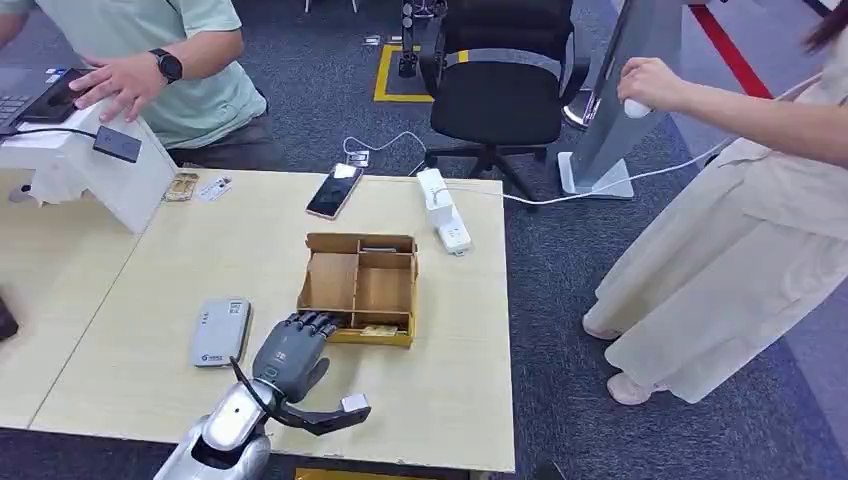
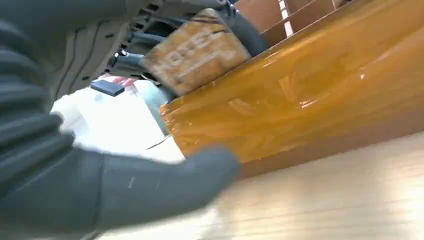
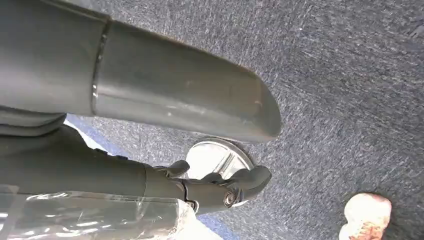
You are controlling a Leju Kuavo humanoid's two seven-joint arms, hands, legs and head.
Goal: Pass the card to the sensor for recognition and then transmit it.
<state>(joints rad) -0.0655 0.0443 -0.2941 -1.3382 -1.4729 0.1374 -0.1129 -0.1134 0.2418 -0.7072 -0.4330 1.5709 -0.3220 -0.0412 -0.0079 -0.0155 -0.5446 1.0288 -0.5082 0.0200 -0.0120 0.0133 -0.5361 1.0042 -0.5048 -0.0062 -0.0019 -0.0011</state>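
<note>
Card (image 2: 195,57) is seen between the left hand's (image 1: 295,345) fingers at the near-left corner of the wooden box (image 1: 385,290). Grip should be firmed before lifting clear toward the reader (image 1: 220,332) just left. Right hand (image 3: 175,110) hangs, holding nothing.

Blue carpet (image 1: 560,290) – black office chair (image 1: 500,80) (behind table (image 1: 150,290)).
</note>
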